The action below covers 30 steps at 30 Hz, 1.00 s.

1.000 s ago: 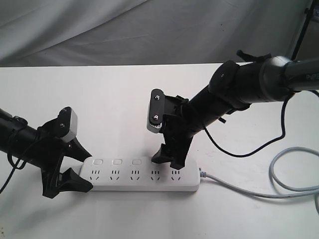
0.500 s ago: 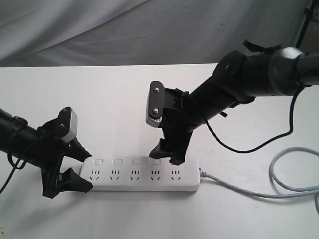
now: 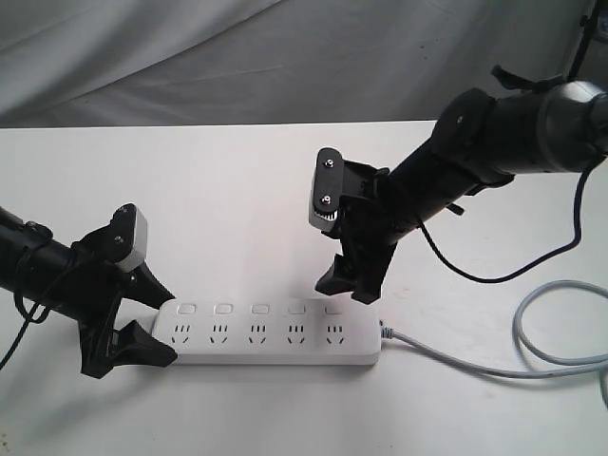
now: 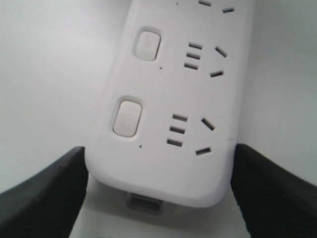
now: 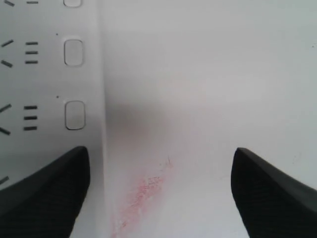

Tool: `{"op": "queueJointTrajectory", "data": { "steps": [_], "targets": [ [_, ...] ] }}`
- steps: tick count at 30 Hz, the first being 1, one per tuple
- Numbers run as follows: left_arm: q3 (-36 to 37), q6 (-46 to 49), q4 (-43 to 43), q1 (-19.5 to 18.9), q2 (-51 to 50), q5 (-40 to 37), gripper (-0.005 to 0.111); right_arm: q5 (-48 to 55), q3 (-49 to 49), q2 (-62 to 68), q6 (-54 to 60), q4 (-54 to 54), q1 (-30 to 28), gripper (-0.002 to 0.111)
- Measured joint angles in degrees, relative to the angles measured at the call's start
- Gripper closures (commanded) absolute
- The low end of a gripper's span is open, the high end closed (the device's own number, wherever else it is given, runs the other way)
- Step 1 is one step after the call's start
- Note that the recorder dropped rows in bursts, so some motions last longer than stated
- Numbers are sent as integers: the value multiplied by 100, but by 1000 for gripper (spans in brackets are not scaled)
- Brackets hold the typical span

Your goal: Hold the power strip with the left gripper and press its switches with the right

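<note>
1. The exterior view takes in the whole scene. The power strip (image 3: pixel 285 350) lies flat along the near part of the white tabletop (image 3: pixel 237 190), its grey cable (image 3: pixel 475 366) running off to the right.
2. That view shows the left hand (image 3: pixel 171 328) at the strip's left end, one finger on each long side. The right hand (image 3: pixel 347 290) hangs above the tabletop just behind the cable end of the strip, tips pointing down and clear of it.
3. The row of switches (image 3: pixel 258 309) along the far edge shows in full only here, with nothing touching them.
4. The left wrist view adds the grip up close. The black fingers (image 4: pixel 49 198) of the left hand (image 4: pixel 159 163) sit against both sides of the power strip (image 4: pixel 163 99), clasping its rounded end. Only two switches (image 4: pixel 128 117) appear.
5. The right wrist view shows the right hand (image 5: pixel 161 163) spread wide, with nothing between its fingers (image 5: pixel 44 198) but bare tabletop.
6. Only this view shows a faint reddish smear (image 5: pixel 143 191) on the tabletop. The power strip (image 5: pixel 44 74) lies along one side of it, beside one finger.
</note>
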State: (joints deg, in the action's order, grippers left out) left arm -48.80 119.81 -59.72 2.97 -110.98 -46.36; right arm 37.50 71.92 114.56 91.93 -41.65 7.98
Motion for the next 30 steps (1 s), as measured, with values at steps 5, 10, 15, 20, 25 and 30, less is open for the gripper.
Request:
{"op": "queueJointTrajectory", "data": {
  "steps": [5,10,15,20,25,30],
  "targets": [
    [0,0,0,0,0,0,78,-65,-172,0,73,-57,-24,36],
    [0,0,0,0,0,0,78,-74,-184,0,284,-336,-34,36],
    [0,0,0,0,0,0,78,-74,-184,0,335,-384,-34,36],
    [0,0,0,0,0,0,78,-101,-239,0,346,-384,-34,36],
    [0,0,0,0,0,0,78,-213,-279,72,392,-384,-34,36],
    [0,0,0,0,0,0,78,-224,-279,106,405,-399,-34,36]
  ]
}}
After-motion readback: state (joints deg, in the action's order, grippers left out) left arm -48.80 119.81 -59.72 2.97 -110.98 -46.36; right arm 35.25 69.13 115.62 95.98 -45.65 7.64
